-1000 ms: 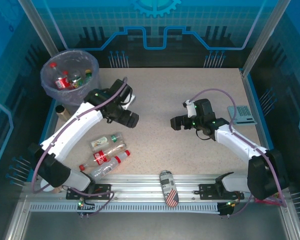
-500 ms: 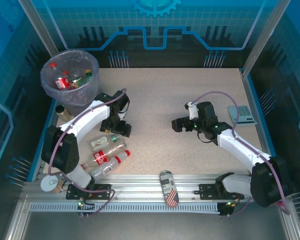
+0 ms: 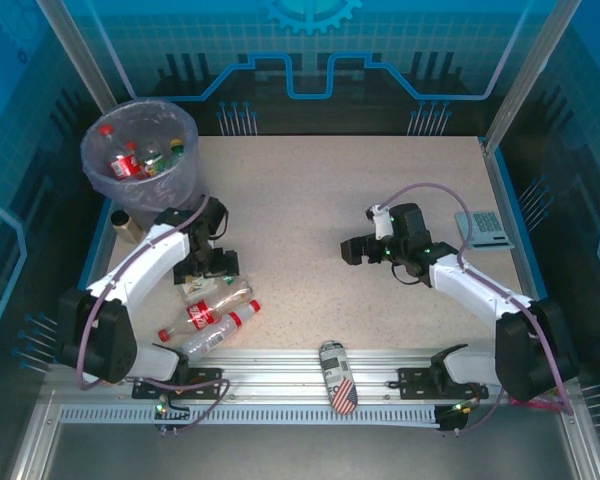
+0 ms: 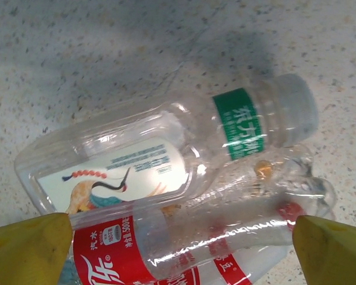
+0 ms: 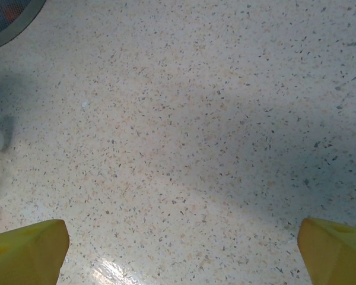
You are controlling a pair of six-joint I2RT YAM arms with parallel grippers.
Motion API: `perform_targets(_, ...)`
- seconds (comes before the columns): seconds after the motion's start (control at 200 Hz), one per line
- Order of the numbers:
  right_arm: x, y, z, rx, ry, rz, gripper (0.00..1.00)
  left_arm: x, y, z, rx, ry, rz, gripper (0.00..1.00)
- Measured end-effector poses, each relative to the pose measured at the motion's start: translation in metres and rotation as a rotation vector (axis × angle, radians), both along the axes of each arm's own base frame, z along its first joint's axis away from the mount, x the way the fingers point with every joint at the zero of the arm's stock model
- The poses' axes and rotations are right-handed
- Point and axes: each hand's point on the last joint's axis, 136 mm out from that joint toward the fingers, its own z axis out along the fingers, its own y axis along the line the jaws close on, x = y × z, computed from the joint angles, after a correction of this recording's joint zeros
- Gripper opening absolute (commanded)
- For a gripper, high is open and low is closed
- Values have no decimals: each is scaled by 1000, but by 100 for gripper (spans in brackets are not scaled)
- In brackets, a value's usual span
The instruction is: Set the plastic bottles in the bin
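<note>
Mid-task, pick phase: reaching w/ left gripper (image 3: pixel 208 262) into the pile of plastic bottles (image 3: pixel 212 308) at left-centre of top view, on the table (image 3: pixel 380 180). Judged roughly halfway: some bottles already inside the bin (image 3: pixel 130 198) at upper left, a few left lying on the table. In left wrist view, spread wide w/ nothing gripped, yellow fingertips (image 4: pixel 24 252) in both bottom corners. Between and above them, a clear green-banded bottle (image 4: pixel 142 160) lying across the frame, cap to upper right, resting over a red-labelled bottle (image 4: pixel 124 261). Next, prob.: lower, centre on one body (pref. the top green-banded one), close w/o pinching two at once, then lift and swing up-left to the bin. Left arm bent from lower left, wrist pointing down at the pile. Right gripper (image 3: pixel 352 248) at centre-right, also spread wide and empty, hovering over bare tabletop; arm bent, well apart from the pile. Flag-patterned can (image 3: pixel 338 376) at bottom centre: not a target.
</note>
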Motion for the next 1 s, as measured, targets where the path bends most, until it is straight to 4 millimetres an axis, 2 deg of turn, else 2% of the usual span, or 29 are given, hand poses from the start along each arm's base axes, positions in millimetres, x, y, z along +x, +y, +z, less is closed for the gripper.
perform_targets(0.28, 0, 1, -5, -2, 15, 4, 100, -20, 32, -6, -8, -124, 258, 99)
perform_targets(0.63, 3, 4, -4, 4, 18, 16, 100, -25, 35, -26, -23, -132, 355, 99)
perform_targets(0.785, 4, 5, -5, 4, 21, 17, 100, -20, 23, -37, -71, -123, 364, 99)
perform_targets(1.001, 4, 4, -5, 2, 22, 15, 100, 1, -15, -51, -118, -117, 292, 99)
